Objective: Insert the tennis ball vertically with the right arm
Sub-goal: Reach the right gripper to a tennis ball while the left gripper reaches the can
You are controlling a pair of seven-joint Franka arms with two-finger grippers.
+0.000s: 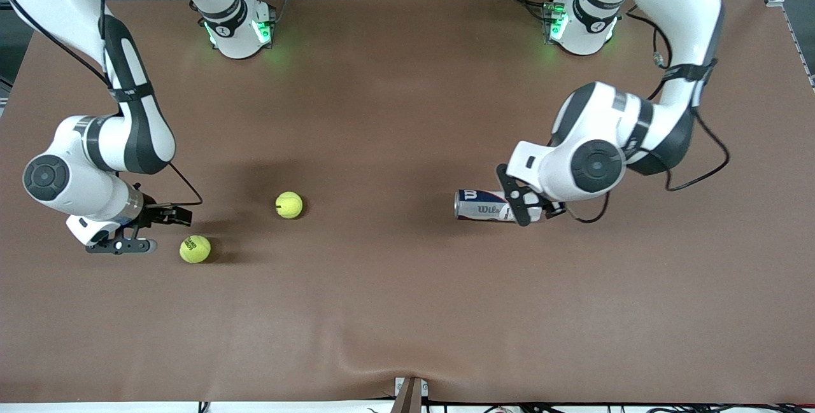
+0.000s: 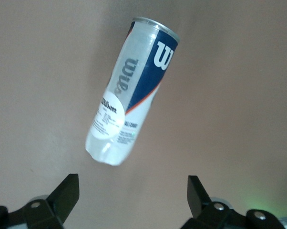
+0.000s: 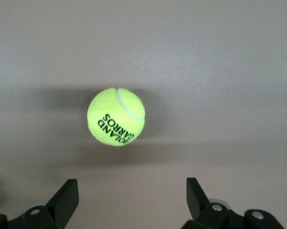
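A wide brown cloth-covered table point(image 1: 395, 311) carries everything, its surface slightly rippled at the edge nearest the front camera. Toward the left arm's end lies a clear plastic tennis-ball can point(image 1: 481, 205) with a blue, white and red label, on its side, its silver-rimmed mouth turned toward the middle of the table; in the left wrist view the can point(image 2: 129, 90) shows tilted, with no ball visible in it. The left gripper point(image 1: 523, 200) hangs well above the closed end of that can, its black fingers point(image 2: 67, 193) spread wide apart and holding nothing. The right gripper point(image 1: 143, 230) sits well above the table toward the right arm's end, near a yellow-green felt tennis ball printed with black "ROLAND GARROS" lettering point(image 1: 195, 249); its fingers point(image 3: 66, 195) are likewise spread wide and bare, and the ball point(image 3: 116, 117) rests on the cloth in front of them, apart from both. A second plain yellow-green tennis ball point(image 1: 289, 205) lies farther from the front camera than the first, closer to the table's middle, well apart from the can.
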